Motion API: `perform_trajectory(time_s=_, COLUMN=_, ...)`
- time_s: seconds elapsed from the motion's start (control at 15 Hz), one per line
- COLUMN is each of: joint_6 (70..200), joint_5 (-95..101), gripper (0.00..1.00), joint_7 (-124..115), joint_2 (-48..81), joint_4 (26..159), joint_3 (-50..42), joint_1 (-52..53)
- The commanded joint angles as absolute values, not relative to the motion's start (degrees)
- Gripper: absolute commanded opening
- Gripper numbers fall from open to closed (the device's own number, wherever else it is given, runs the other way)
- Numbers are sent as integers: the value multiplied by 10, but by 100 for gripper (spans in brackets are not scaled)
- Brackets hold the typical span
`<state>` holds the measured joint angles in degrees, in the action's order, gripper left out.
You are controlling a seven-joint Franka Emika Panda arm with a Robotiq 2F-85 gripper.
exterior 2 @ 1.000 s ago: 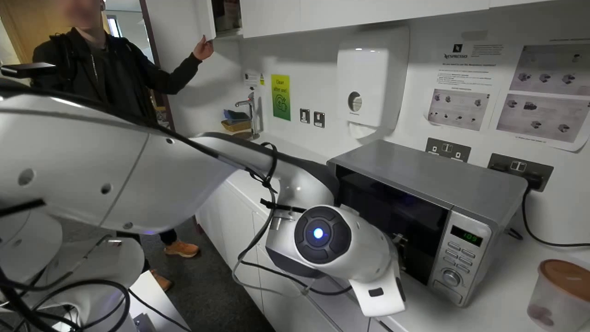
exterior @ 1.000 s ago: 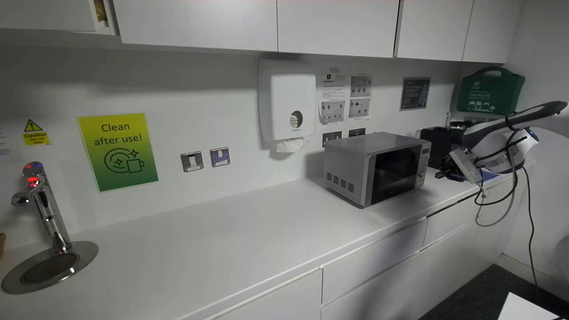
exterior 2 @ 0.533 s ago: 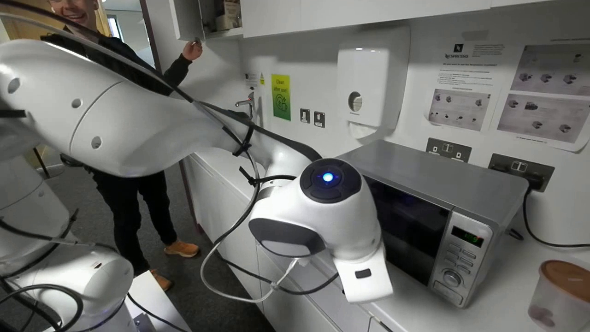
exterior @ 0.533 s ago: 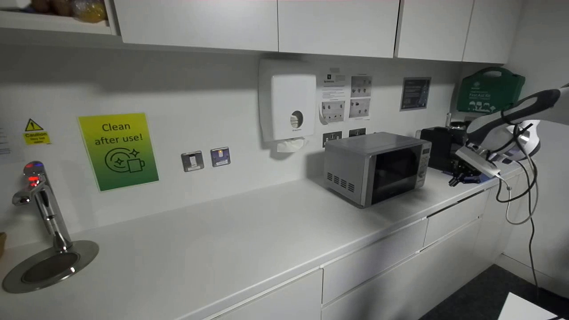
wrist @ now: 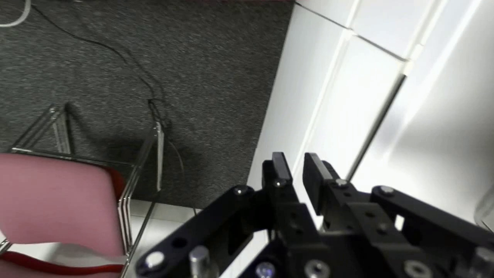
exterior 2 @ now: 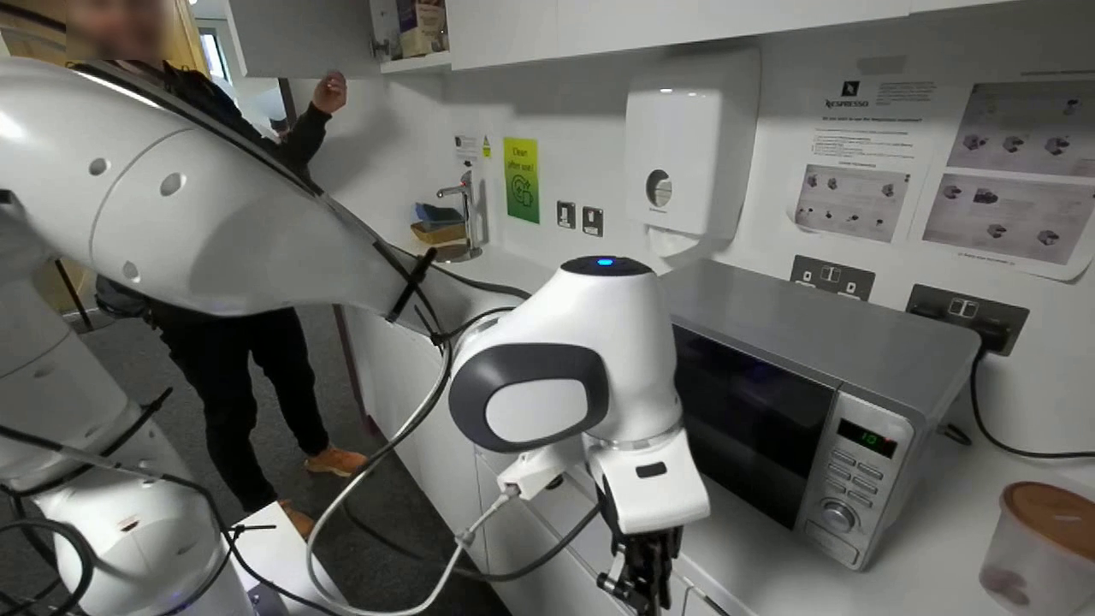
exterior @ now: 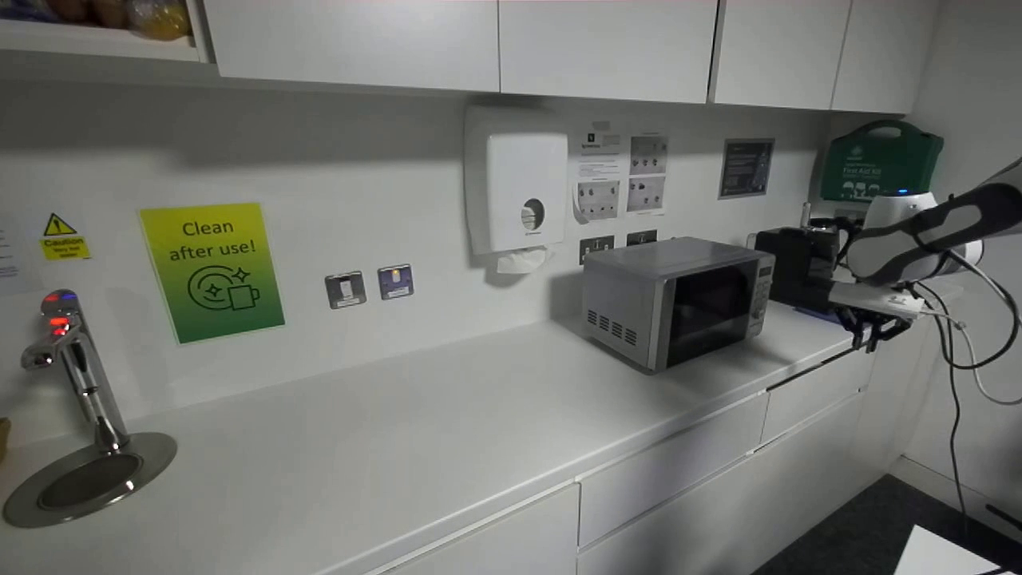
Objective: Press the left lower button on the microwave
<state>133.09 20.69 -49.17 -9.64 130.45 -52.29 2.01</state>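
Bearing microwave (exterior: 675, 305): white kitchen counter (exterior: 399, 431)

Black fingers (wrist: 282, 166) slightly apart, white cabinet fronts (wrist: 299, 73), dark carpet (wrist: 216, 77) and a reddish chair (wrist: 58, 200) beyond.

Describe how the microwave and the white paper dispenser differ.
The microwave stands on the counter; the dispenser is mounted on the wall.
The microwave is silver-grey with a dark front window; the dispenser is white with a small round window.
The microwave is wider than tall; the dispenser, taller than wide.
The microwave shows a lit green display; the dispenser shows paper hanging below it.
Both are boxy.
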Motion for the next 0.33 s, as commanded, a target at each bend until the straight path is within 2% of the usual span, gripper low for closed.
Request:
perform_trajectory(time_s=0.0, joint_6=1327, joint_5=174, gripper=23, joint_7=-470, joint_2=-83, joint_4=1305, joint_3=-424, joint_1=-81)
perform_trajectory(time_s=0.13, joint_6=1328, joint_5=169, gripper=39, joint_7=-470, joint_2=-81, joint_4=1306, joint_3=-403, joint_1=-103)
perform_trajectory(time_s=0.27, joint_6=1329, joint_5=169, gripper=41, joint_7=-471, joint_2=-76, joint_4=1305, joint_3=-401, joint_1=-104)
